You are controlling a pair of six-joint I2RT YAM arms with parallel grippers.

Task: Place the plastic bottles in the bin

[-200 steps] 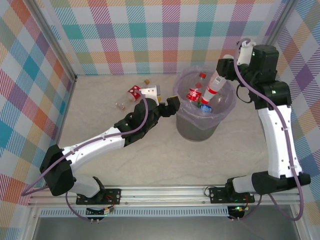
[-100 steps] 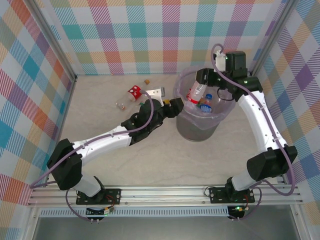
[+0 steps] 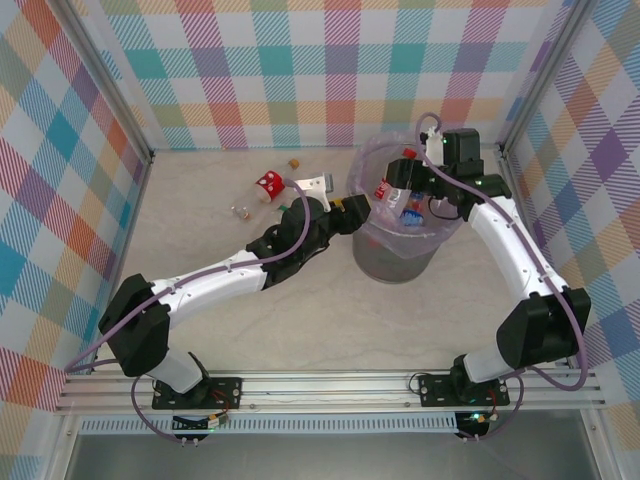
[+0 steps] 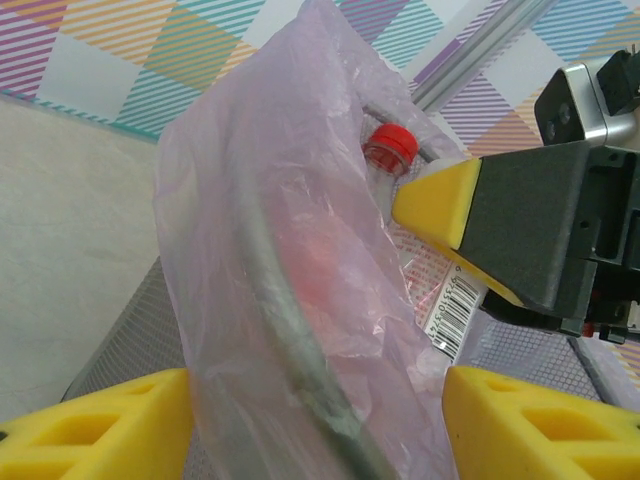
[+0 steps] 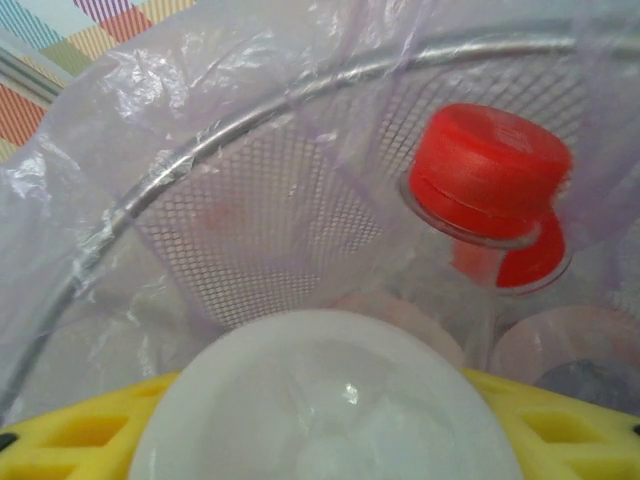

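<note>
The bin (image 3: 395,262), grey mesh lined with a lavender bag, stands right of the table's middle. My left gripper (image 3: 352,208) is at its left rim; in the left wrist view the gripper (image 4: 315,425) stands open, its yellow fingers either side of the bagged rim (image 4: 290,330). My right gripper (image 3: 402,180) reaches into the bin's mouth with a plastic bottle (image 3: 393,190). That bottle's white round end (image 5: 325,410) sits between the fingers and hides their inner faces. A red-capped bottle (image 5: 490,175) lies inside the bin. On the table to the left lie a red-labelled bottle (image 3: 268,184) and a small clear one (image 3: 240,210).
A small brown cap (image 3: 294,160) is on the red-labelled bottle's neck. Checked walls with metal posts close off the table at the back and both sides. Bare tabletop (image 3: 200,230) stretches left of and in front of the bin.
The right arm has swung in from the right and lowered its bottle into the bin's mouth. The left gripper has moved right onto the bin's rim and its fingers have narrowed.
</note>
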